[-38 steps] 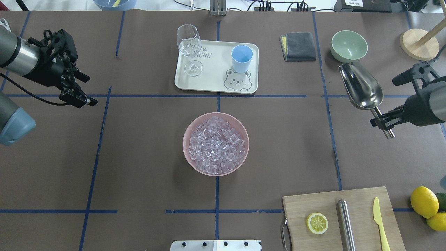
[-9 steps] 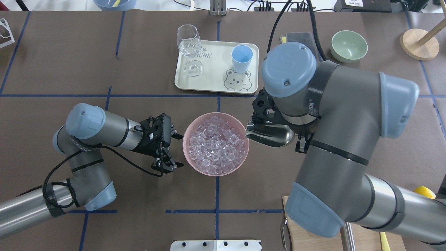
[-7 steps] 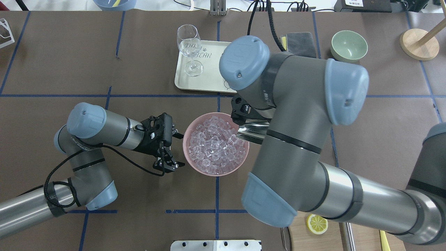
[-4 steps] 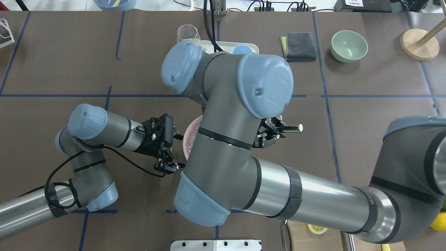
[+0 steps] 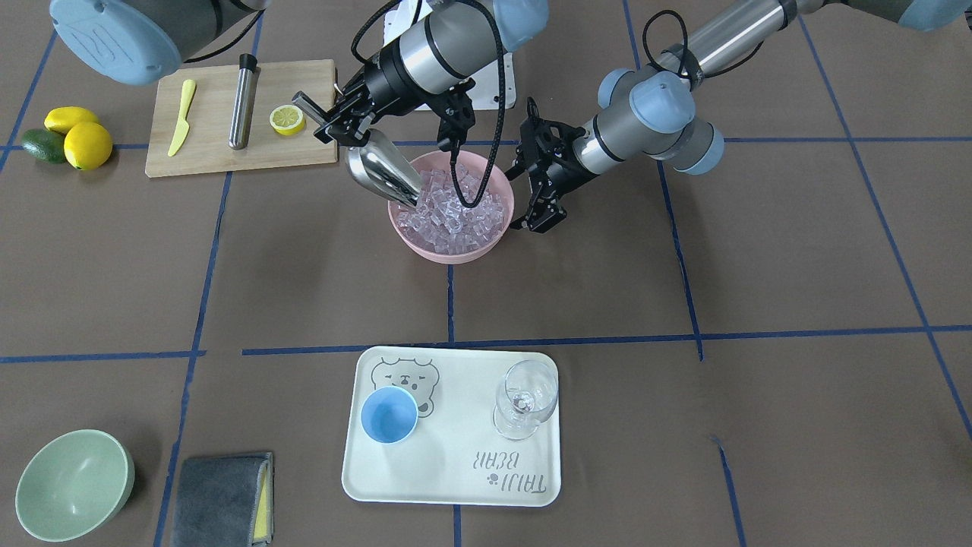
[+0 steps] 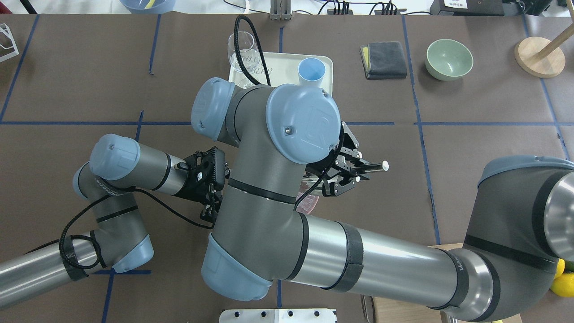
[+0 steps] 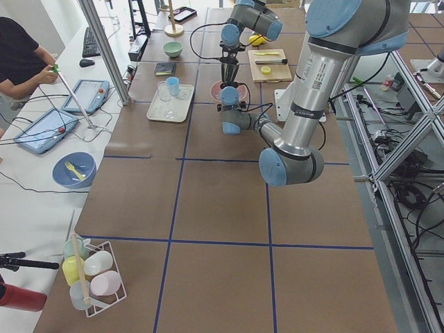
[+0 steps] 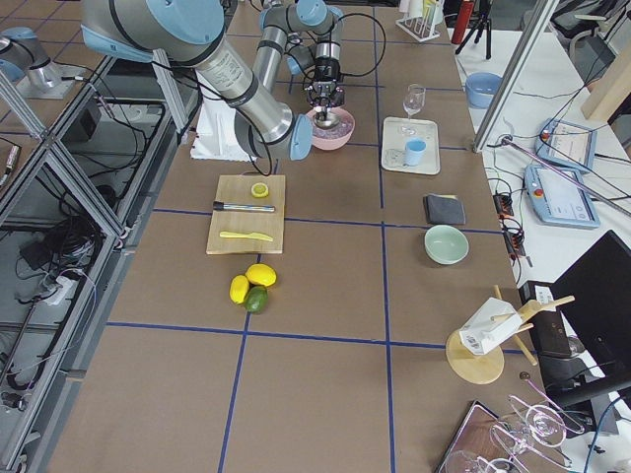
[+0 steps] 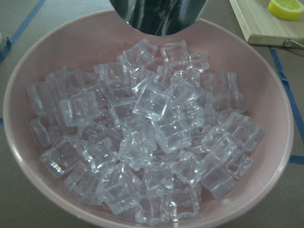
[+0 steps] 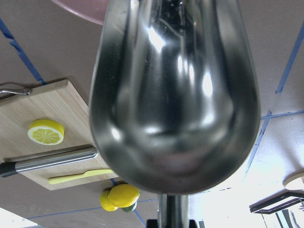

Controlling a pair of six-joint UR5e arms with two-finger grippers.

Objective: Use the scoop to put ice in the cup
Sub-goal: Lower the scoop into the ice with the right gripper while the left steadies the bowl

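The steel scoop (image 5: 383, 176) slants tip-down, with its mouth held above the ice (image 5: 456, 209) at the rim of the pink bowl (image 5: 448, 257). My right gripper (image 5: 334, 125) is shut on the scoop's thin handle, whose end (image 6: 379, 166) sticks out in the overhead view. My left gripper (image 5: 525, 199) stands open just beside the bowl's opposite rim. The left wrist view shows the ice (image 9: 152, 142) heaped in the bowl and the scoop (image 9: 161, 16) at its far edge. The light-blue cup (image 5: 389, 414) stands empty on the cream tray (image 5: 456, 471). The right arm hides the bowl from overhead.
A wine glass (image 5: 524, 399) shares the tray with the cup. A cutting board (image 5: 228, 156) with a lemon slice, a yellow knife and a steel cylinder lies behind the scoop. A green bowl (image 5: 72, 482) and a grey cloth (image 5: 220, 497) sit at the far corner.
My right arm has swung in over the pink bowl and tilted the scoop tip-down above the ice. The left gripper has moved in beside the bowl, still open.
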